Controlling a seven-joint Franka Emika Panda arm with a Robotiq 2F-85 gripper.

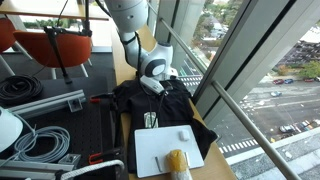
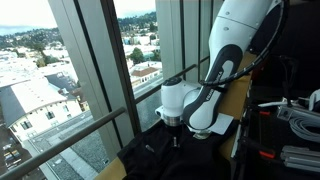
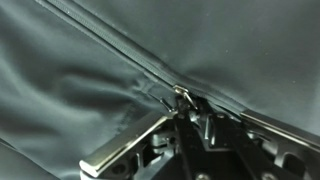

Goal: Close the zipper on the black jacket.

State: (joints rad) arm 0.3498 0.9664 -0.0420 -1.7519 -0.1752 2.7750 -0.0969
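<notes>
The black jacket (image 1: 175, 108) lies rumpled on the table by the window, and it also shows in an exterior view (image 2: 185, 162). My gripper (image 1: 152, 86) is down on the jacket's far end, as the exterior view (image 2: 175, 137) also shows. In the wrist view the fingers (image 3: 186, 112) are shut together on the small metal zipper pull (image 3: 183, 97). The zipper line (image 3: 110, 48) runs away from the pull towards the upper left, and the fabric (image 3: 70, 90) puckers around the slider. The slider body shows just above the fingertips.
A white board (image 1: 160, 150) with a yellow object (image 1: 178, 162) lies on the jacket's near end. Coiled cables (image 1: 22, 88) and grey hoses (image 1: 40, 142) lie beside it. Orange chairs (image 1: 50, 45) stand behind. The window frame (image 1: 215, 75) runs close along the table.
</notes>
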